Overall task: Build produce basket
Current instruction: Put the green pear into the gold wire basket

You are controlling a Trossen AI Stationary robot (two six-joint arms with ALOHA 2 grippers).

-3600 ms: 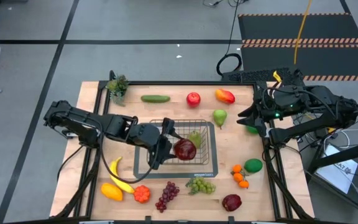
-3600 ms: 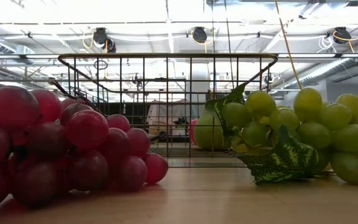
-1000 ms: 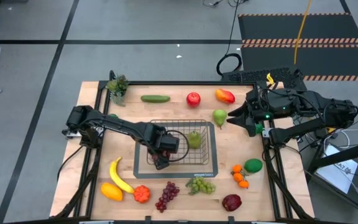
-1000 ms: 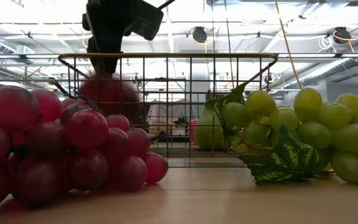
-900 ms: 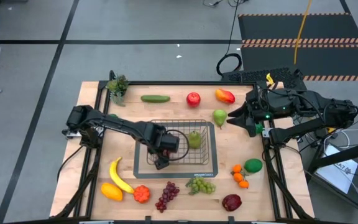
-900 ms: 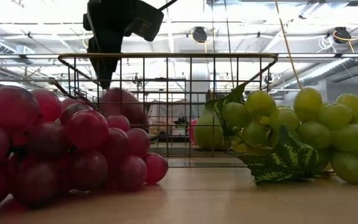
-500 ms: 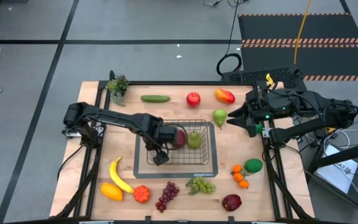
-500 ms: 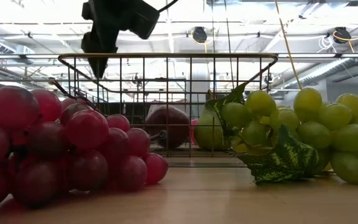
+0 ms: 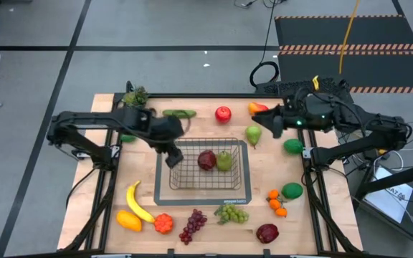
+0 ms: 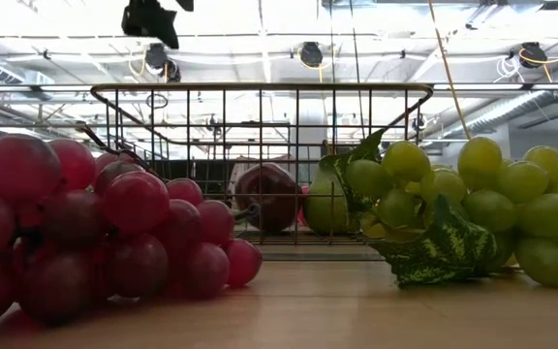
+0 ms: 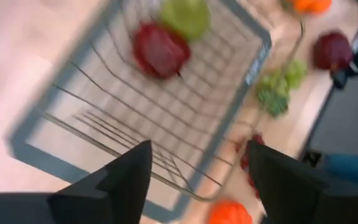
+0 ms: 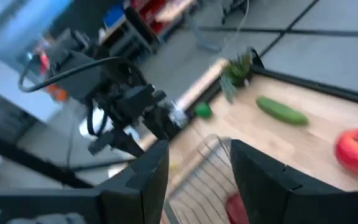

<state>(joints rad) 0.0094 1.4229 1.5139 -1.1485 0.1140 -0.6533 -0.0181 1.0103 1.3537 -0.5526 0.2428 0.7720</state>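
The wire basket (image 9: pixel 205 169) sits mid-table on its dark base. On its floor lie a dark red apple (image 9: pixel 206 160) and a green pear (image 9: pixel 224 160), side by side; both also show in the low view as the apple (image 10: pixel 267 197) and the pear (image 10: pixel 324 206). My left gripper (image 9: pixel 172 156) is open and empty, raised above the basket's far-left corner; its wrist view looks down on the basket (image 11: pixel 166 124) and the apple (image 11: pixel 160 50). My right gripper (image 9: pixel 269 123) is open and hovers near a second green pear (image 9: pixel 253 134) and a mango (image 9: pixel 258 109).
On the table's far side lie a cucumber (image 9: pixel 179 113), a red apple (image 9: pixel 223 113) and a leafy sprig (image 9: pixel 135 99). Near side: banana (image 9: pixel 138 203), red grapes (image 9: pixel 193 225), green grapes (image 9: pixel 231 213), another dark apple (image 9: pixel 267 233). To the right are oranges (image 9: pixel 277 203) and green balls (image 9: pixel 292 190).
My left gripper has let go of the dark red apple inside the basket, then risen and drawn back toward the table's far-left. The apple has dropped to the basket floor and rolled right, coming to rest beside the pear. My right arm has shifted toward the far edge.
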